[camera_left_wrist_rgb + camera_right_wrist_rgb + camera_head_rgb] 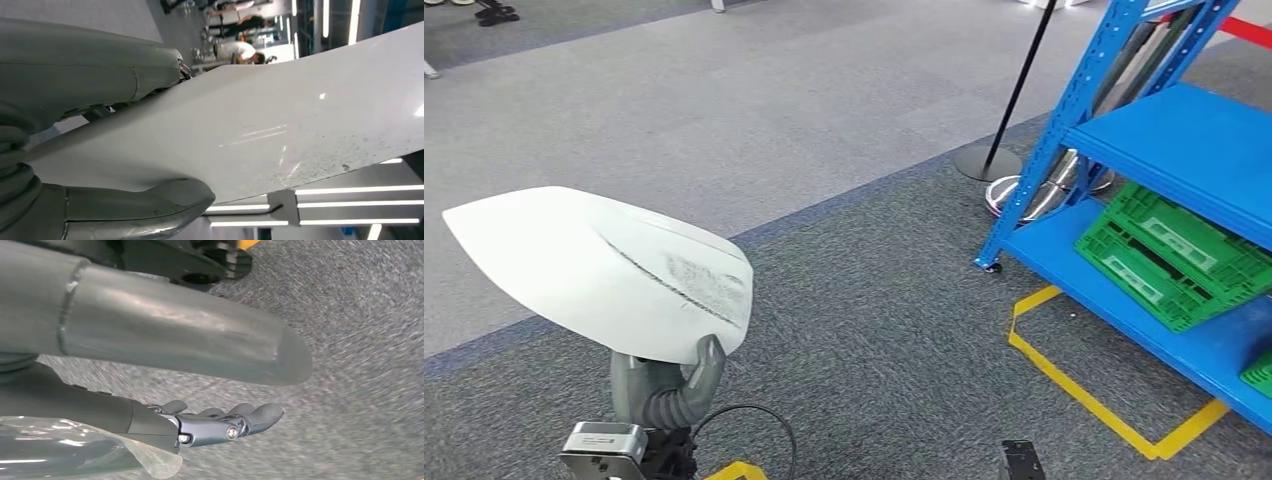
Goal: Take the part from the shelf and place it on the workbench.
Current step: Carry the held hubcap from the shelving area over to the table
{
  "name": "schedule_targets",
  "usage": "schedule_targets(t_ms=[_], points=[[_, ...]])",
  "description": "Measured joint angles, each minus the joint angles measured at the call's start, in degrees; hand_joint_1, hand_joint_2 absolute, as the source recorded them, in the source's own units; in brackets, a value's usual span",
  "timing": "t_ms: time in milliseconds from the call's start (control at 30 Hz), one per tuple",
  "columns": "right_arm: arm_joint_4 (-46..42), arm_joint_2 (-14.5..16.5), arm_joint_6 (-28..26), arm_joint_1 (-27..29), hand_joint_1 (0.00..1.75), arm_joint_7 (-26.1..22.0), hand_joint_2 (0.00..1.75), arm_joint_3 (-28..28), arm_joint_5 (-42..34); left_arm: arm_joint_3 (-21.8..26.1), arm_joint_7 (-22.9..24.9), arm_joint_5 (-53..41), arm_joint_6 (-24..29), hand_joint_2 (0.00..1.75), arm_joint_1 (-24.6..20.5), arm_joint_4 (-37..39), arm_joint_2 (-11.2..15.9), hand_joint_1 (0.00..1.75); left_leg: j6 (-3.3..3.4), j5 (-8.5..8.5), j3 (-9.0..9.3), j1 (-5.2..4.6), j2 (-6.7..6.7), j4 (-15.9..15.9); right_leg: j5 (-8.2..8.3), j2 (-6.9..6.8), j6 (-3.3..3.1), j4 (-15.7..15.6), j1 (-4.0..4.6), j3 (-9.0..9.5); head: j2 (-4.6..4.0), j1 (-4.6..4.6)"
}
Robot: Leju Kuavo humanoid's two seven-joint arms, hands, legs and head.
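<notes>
My left hand [669, 385], lower left of the head view, grips the part [604, 270], a large white curved panel with a dark scuffed line, held up over the grey carpet [874, 300]. My thumb sits on the panel's lower edge. In the left wrist view the part [260, 130] runs across the frame, clamped between my thumb and the left hand [85, 65]; dark speckles near its edge. My right hand [200, 425] holds nothing, fingers [250, 417] stretched out and apart above the carpet [360, 330]. The blue shelf [1184, 150] stands at the right of the head view, well apart from the part, with a green crate [1174, 255] on its lower level. Yellow tape [1084, 390] marks the floor below the shelf. A black pole [1019, 85] on a round base stands behind it.
</notes>
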Motion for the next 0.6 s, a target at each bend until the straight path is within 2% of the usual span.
schedule_targets(t_ms=[67, 133, 167, 200, 267, 300, 333, 367, 400, 433, 500, 567, 600], points=[[0.0, 0.1, -0.1, 0.1, 0.0, 0.4, 0.0, 0.3, 0.4, 0.1, -0.1, -0.2, -0.1, 1.75, 0.0, 0.0, -0.1, 1.75, -0.69, 0.16, -0.67, 0.08, -1.23, 0.4, 0.05, 1.33, -0.33, -2.2, -0.05, 1.17, 0.01, -0.04], [0.0, 0.3, -0.3, 0.1, 0.0, 0.9, 0.0, 0.6, 0.8, 0.1, -0.1, -0.4, -0.2, 1.75, 0.0, 0.0, -0.1, 1.75, -1.37, 0.39, -1.18, 0.28, -1.98, 0.5, 0.33, 0.26, -0.96, -2.4, 0.03, 1.33, 0.01, -0.08], [0.0, 0.3, -0.4, 0.1, 0.0, 0.9, 0.0, 0.6, 1.0, 0.1, -0.1, -0.5, -0.3, 1.75, 0.0, 0.0, -0.1, 1.75, -1.68, 0.0, -1.46, 0.24, -1.19, 1.0, 0.49, -0.35, -1.28, -2.6, 0.02, 1.39, 0.01, -0.21], [0.0, 0.4, -0.4, 0.1, 0.0, 1.0, 0.0, 0.7, 1.0, 0.1, -0.1, -0.7, -0.4, 1.75, 0.0, 0.0, -0.1, 1.75, -1.97, -0.99, -2.08, 0.18, 0.17, 2.5, 0.6, -1.05, -1.61, -2.7, -0.01, 1.46, 0.0, -0.34], [0.0, 0.5, -0.5, 0.3, 0.0, 1.0, 0.0, 0.8, 1.2, 0.1, -0.1, -0.8, -0.5, 1.75, -0.2, 0.0, -0.1, 1.75, -2.52, -4.43, -4.73, 0.16, 3.29, 8.6, 0.56, -2.62, -2.03, -2.8, 0.08, 1.55, 0.0, -0.6], [0.0, 0.5, -0.8, 0.4, 0.0, 1.0, 0.0, 0.8, 1.4, 0.1, -0.2, -0.9, -0.5, 1.75, -0.2, 0.1, -0.1, 1.75, -2.73, -6.13, -6.42, 0.28, 3.96, 12.4, 0.49, -3.52, -2.18, -2.8, 0.15, 1.56, 0.0, -0.6], [0.0, 0.5, -1.1, 0.6, 0.0, 1.0, 0.0, 0.9, 1.6, 0.1, -0.3, -0.9, -0.6, 1.75, -0.2, 0.1, -0.1, 1.75, -2.85, -7.12, -7.67, 0.42, 4.25, 15.3, 0.42, -4.42, -2.24, -2.8, 0.21, 1.58, 0.0, -0.61], [0.0, 0.5, -1.2, 0.6, 0.0, 1.0, 0.0, 0.9, 1.7, 0.1, -0.4, -0.9, -0.8, 1.75, -0.2, 0.2, -0.1, 1.75, -2.91, -7.07, -8.07, 0.53, 4.41, 16.4, 0.34, -5.28, -2.27, -2.8, 0.24, 1.61, 0.0, -0.61], [0.0, 0.5, -1.1, 0.6, 0.0, 0.9, 0.0, 0.9, 1.7, 0.1, -0.5, -1.0, -0.9, 1.75, -0.2, 0.3, -0.2, 1.75, -2.89, -5.91, -7.34, 0.6, 4.59, 15.2, 0.24, -6.06, -2.25, -2.8, 0.26, 1.71, 0.0, -0.61], [0.0, 0.5, -0.7, 0.5, 0.0, 0.9, 0.0, 0.9, 1.8, 0.1, -0.6, -1.0, -1.1, 1.75, -0.2, 0.3, -0.2, 1.75, -2.77, -4.03, -5.67, 0.6, 5.08, 12.1, 0.11, -6.75, -2.2, -2.8, 0.27, 1.88, 0.0, -0.61], [0.0, 0.5, 0.1, 0.3, 0.0, 1.0, 0.0, 1.0, 2.1, 0.1, -0.8, -1.2, -1.2, 1.75, -0.3, 0.4, -0.3, 1.75, -2.24, -1.19, -1.74, 0.09, 7.7, 4.5, -0.24, -7.96, -1.87, -2.8, 0.45, 2.25, 0.0, -0.61], [0.0, 0.6, -0.2, 0.2, 0.0, 0.9, 0.0, 1.1, 2.5, 0.2, -0.7, -1.5, -1.2, 1.75, -0.5, 0.4, -0.4, 1.75, -1.5, -0.85, -0.18, -0.54, 9.44, 1.0, -0.54, -9.16, -1.38, -2.8, 0.71, 2.41, 0.0, -0.56], [0.0, 0.7, -0.5, 0.1, 0.0, 0.9, 0.0, 1.1, 2.7, 0.2, -0.7, -1.6, -1.1, 1.75, -0.5, 0.4, -0.4, 1.75, -1.17, -0.94, -0.28, -0.73, 9.08, 0.7, -0.64, -9.81, -1.12, -2.8, 0.8, 2.49, 0.0, -0.56]])
